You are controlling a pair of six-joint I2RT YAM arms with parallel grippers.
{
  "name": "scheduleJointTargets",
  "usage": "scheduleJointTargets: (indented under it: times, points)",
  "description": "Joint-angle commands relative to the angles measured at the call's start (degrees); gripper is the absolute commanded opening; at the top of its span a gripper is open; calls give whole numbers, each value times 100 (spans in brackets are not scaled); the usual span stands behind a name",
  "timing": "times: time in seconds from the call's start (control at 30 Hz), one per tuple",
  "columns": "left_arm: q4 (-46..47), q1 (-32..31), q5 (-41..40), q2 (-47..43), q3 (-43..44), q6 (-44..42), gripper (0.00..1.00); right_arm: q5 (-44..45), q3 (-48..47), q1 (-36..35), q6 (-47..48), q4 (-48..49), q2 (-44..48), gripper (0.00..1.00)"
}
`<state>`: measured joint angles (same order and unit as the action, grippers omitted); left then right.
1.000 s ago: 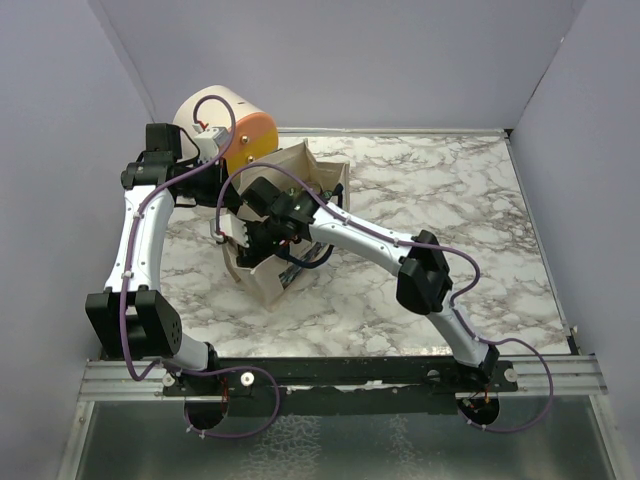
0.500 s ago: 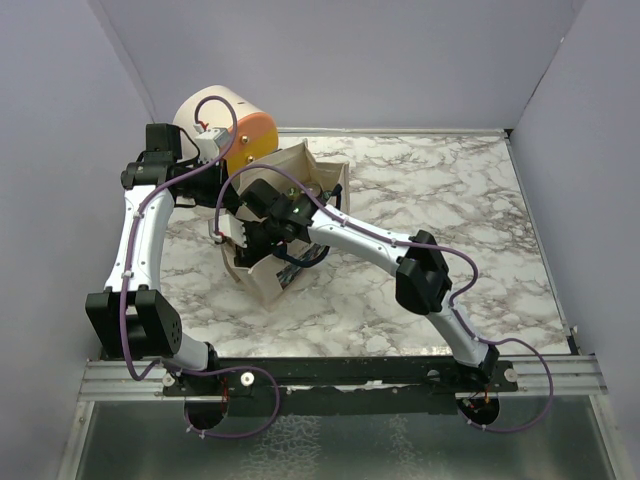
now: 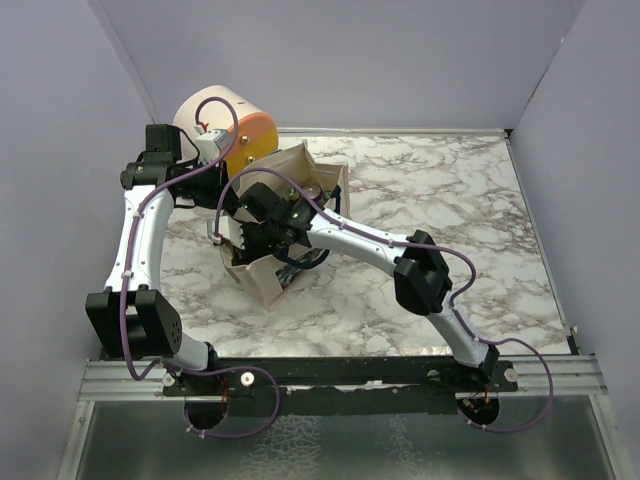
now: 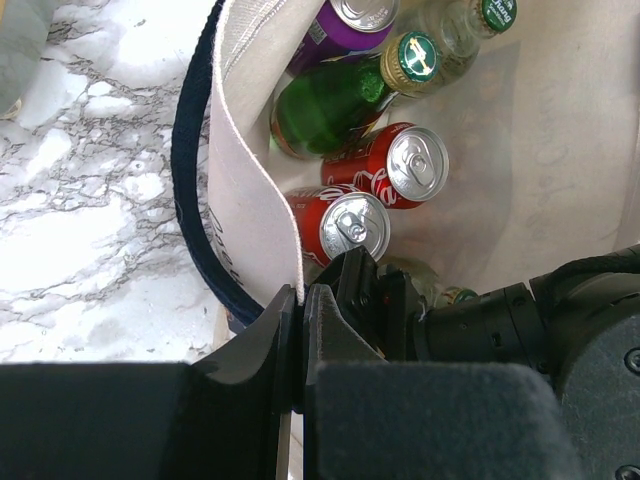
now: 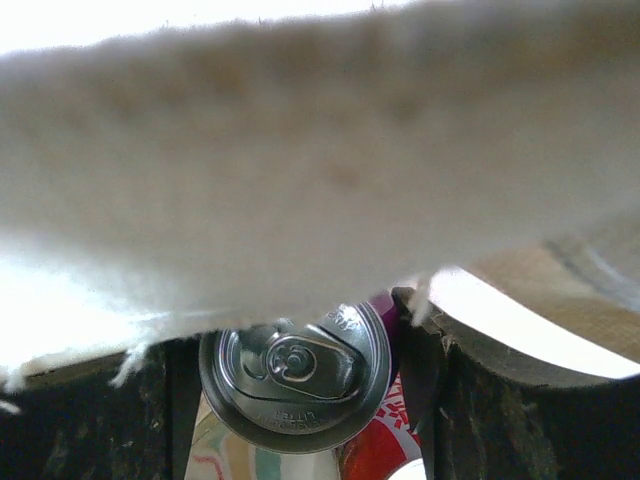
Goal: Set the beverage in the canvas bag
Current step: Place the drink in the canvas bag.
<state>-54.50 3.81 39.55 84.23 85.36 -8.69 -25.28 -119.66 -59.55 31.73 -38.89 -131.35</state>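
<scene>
The beige canvas bag (image 3: 266, 287) with navy handles sits left of centre, its mouth open. My left gripper (image 3: 222, 238) is shut on the bag's rim cloth (image 4: 245, 190), clamped at the jaws (image 4: 300, 292). Inside the bag lie two red cola cans (image 4: 345, 222), a green bottle (image 4: 330, 105), a purple can (image 4: 350, 20) and a clear bottle (image 4: 455, 35). My right gripper (image 3: 258, 236) reaches into the bag mouth. In the right wrist view its gripper (image 5: 300, 390) is closed around a silver-topped can (image 5: 295, 370), with bag cloth (image 5: 300, 150) hanging just above it.
A cream-and-orange cylindrical drum (image 3: 235, 125) stands right behind the bag at the back left, next to the left arm's wrist. Grey walls close the table on three sides. The marble tabletop (image 3: 450, 200) stretches to the right of the bag.
My right arm has shifted slightly left and deeper into the bag mouth. The left gripper has kept its hold on the rim.
</scene>
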Motion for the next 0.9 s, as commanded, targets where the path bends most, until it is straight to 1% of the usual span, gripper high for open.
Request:
scheduleJointTargets:
  times: [0.0,0.17,0.27,0.47,0.7,0.87]
  points:
    - [493,-30,466,-165,51,-17,0,-114,241,-205,-167,-105,-230,70]
    - [490,-33,466,-177,66,-25,0,-59,148,-190,-163,-95,-161,77]
    - [493,-30,466,-178,86,-31,0,-60,162,-183,-214,-94,-94,83]
    - [493,-35,473,-160,92,-42,0,-17,276,-166,-274,10,59,89]
    - [485,-30,490,-141,192,-49,0,-12,235,-111,-382,74,202,93]
    - [457,-30,588,-139,362,-63,0,-8,165,-71,-418,50,252,93]
